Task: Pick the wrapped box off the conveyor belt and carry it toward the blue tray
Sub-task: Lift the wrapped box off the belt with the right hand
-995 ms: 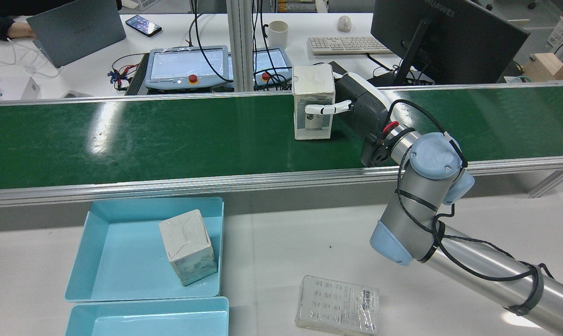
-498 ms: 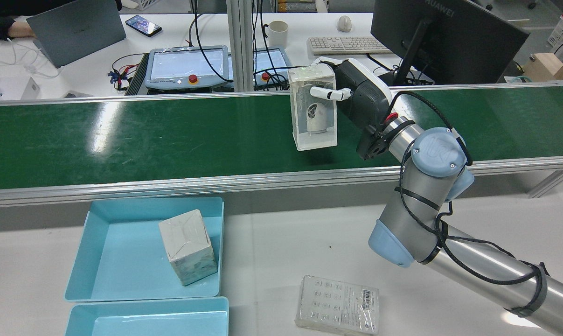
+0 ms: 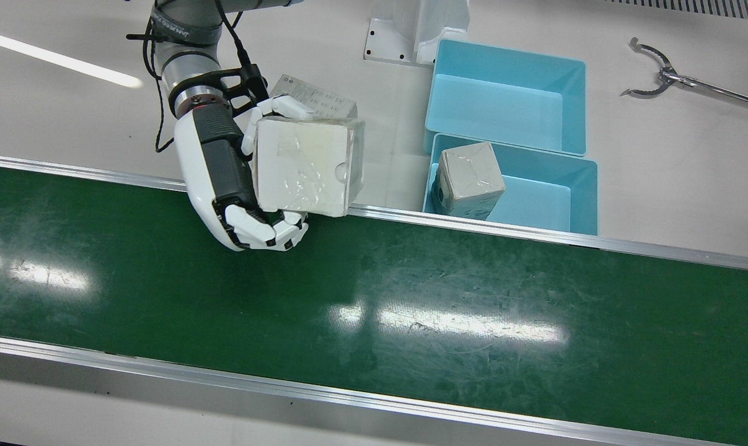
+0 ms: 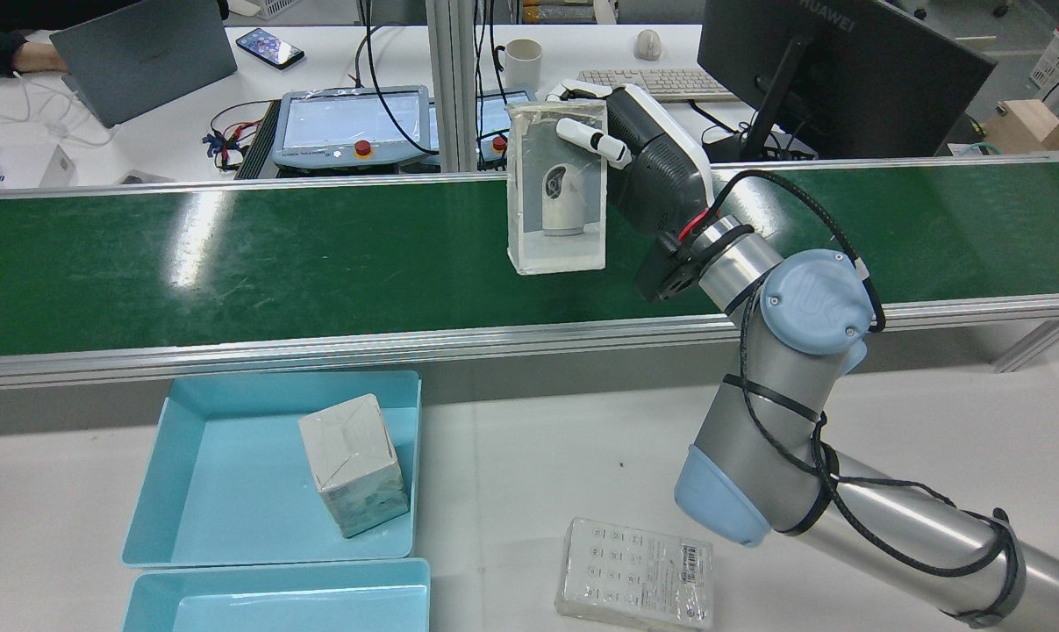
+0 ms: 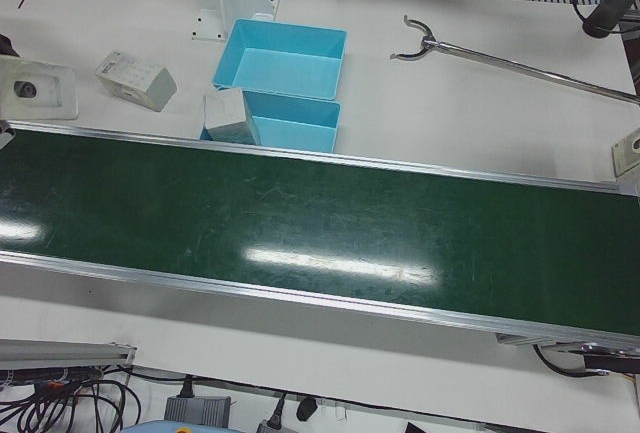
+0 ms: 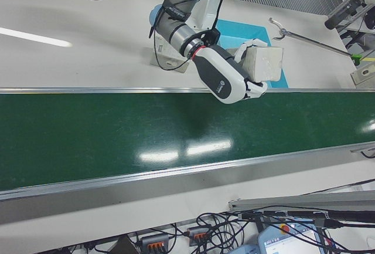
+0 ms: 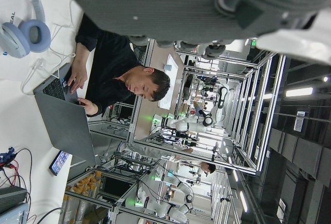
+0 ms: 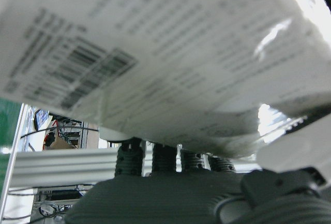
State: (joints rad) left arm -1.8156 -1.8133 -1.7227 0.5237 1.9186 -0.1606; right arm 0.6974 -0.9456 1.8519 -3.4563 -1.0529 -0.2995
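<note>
The wrapped box, white under clear film with a product picture on its side, is held in my right hand, lifted clear of the green conveyor belt. In the front view the box hangs over the belt's rail on the robot's side, with the right hand shut around it from the side. The box fills the right hand view. The blue tray lies on the white table and holds a grey wrapped cube. My left hand holds nothing.
A second blue tray lies next to the first. Another white wrapped box lies on the table near my right arm. A metal grabber tool lies on the table beyond the trays. Monitors and control pendants stand beyond the belt.
My right hand has lifted the box off the belt and carried it up and to the left in the rear view. The box has turned, so its picture side shows.
</note>
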